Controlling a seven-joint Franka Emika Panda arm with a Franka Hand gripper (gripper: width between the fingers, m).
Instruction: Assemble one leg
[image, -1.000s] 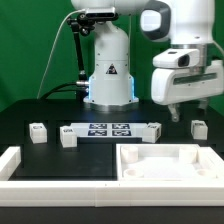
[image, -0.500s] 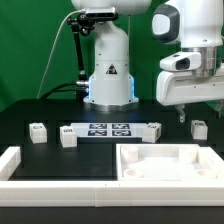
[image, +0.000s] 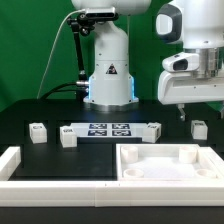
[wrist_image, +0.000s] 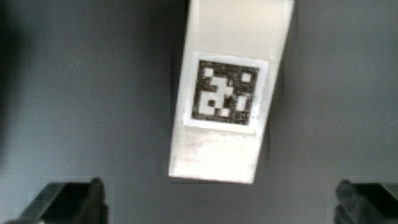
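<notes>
A robotics lab: green backdrop (image: 30, 50), black table (image: 95, 146), tagged marker board (image: 110, 129).

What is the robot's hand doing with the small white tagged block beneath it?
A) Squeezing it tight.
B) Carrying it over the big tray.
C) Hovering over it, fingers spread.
C: the hand hovers over the leg, and the wrist view shows its fingers spread wide, clear of the leg's sides.

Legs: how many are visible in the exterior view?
4 legs, from the exterior view's left: one apart, one at the marker board's left end, one at its right end, one further right. Others may be hidden.
</notes>
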